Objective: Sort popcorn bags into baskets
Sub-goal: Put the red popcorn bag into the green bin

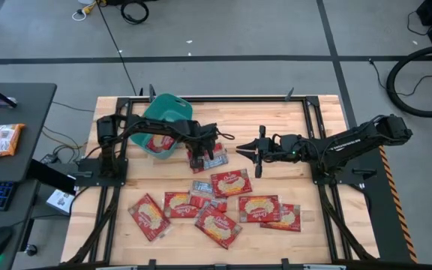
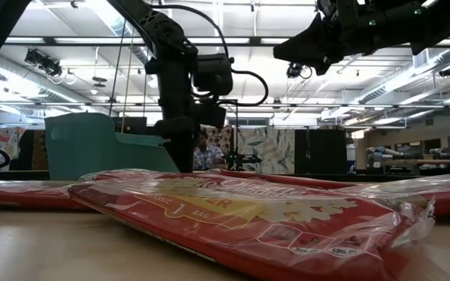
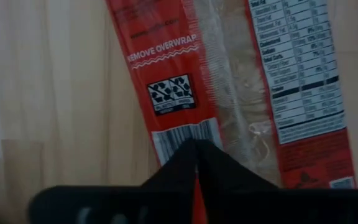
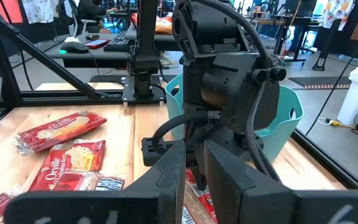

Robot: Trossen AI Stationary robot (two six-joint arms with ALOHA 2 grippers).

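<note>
Several red popcorn bags [image 1: 231, 182] lie flat on the wooden table, most in a loose row near the front edge [image 1: 217, 225]. One bag [image 3: 229, 74] lies back side up, barcode and nutrition panel showing, beside the teal basket [image 1: 163, 112]. My left gripper [image 1: 201, 150] points down on this bag, shut [image 3: 196, 149]. My right gripper [image 1: 240, 150] hangs level above the table's middle, pointing at the left arm, its fingers [image 4: 194, 168] a little apart with nothing between them. My left gripper comes from above, fingers pointing down, and meets the bag's back face at its barcode end [image 3: 185, 134]. The fingertips are closed together with a sliver of red wrapper between them. The bag lies flat on the table.
The basket [image 4: 288, 115] stands at the far left of the table with something red inside [image 1: 162, 142]. A dark metal frame [image 1: 306, 112] runs round the tabletop. A desk [image 1: 13, 150] with keyboard and snack packets stands to the left. Bare wood shows at the far right.
</note>
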